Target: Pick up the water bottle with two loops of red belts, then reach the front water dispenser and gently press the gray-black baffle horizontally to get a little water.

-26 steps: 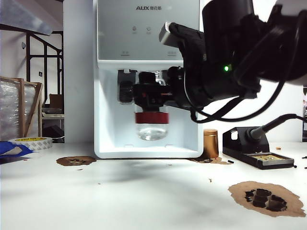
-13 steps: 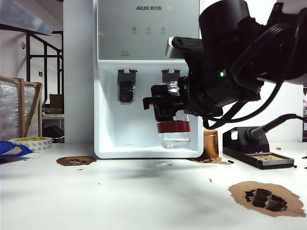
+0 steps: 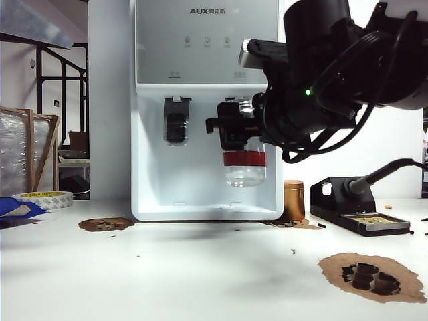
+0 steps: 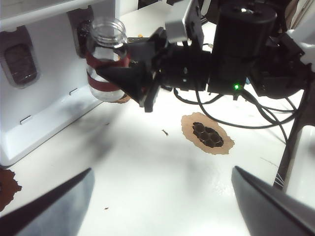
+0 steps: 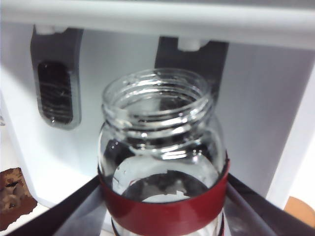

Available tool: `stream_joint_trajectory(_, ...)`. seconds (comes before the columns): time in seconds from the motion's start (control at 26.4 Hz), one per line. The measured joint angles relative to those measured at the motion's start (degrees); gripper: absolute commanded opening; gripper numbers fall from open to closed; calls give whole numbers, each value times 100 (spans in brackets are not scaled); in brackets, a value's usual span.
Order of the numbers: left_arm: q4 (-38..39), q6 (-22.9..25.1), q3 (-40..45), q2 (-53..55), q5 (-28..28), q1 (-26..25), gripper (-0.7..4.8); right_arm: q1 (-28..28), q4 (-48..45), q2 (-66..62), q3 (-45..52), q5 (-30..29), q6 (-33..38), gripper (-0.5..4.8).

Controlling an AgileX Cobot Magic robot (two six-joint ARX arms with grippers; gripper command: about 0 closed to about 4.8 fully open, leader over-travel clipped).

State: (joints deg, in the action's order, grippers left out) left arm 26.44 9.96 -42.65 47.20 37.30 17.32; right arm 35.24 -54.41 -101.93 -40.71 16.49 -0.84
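Right wrist view | R claw (image 5: 162, 196) grips clear glass water bottle (image 5: 162, 162), red band | L claw (image 4: 160, 196) wide open, empty

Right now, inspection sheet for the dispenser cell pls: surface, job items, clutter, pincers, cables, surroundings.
Surface: white table, brown patches.
Job's things: water bottle upright, off the table, in front of the right gray-black baffle; water dispenser behind.
Clutter: tape roll, copper cylinder, soldering station, dark bits.
Grippers: right pincer shut on the bottle; left pincer open, empty, high over the table.
Cables: black leads hang under the right arm.
Surroundings: wrapped crate, dark railing.
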Motion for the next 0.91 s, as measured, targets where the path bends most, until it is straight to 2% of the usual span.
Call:
stream_joint_trajectory(0.27,0,0,0,0,2,0,463,-212,210,0,-39,-289,42,128)
stream_joint_trajectory(0.46,-2,0,0,0,2,0,463,-310,308,-103,-101,-717,81,128)
stream_joint_trajectory(0.91,0,0,0,0,2,0,463,-313,599,-284,-667,-894,66,127)
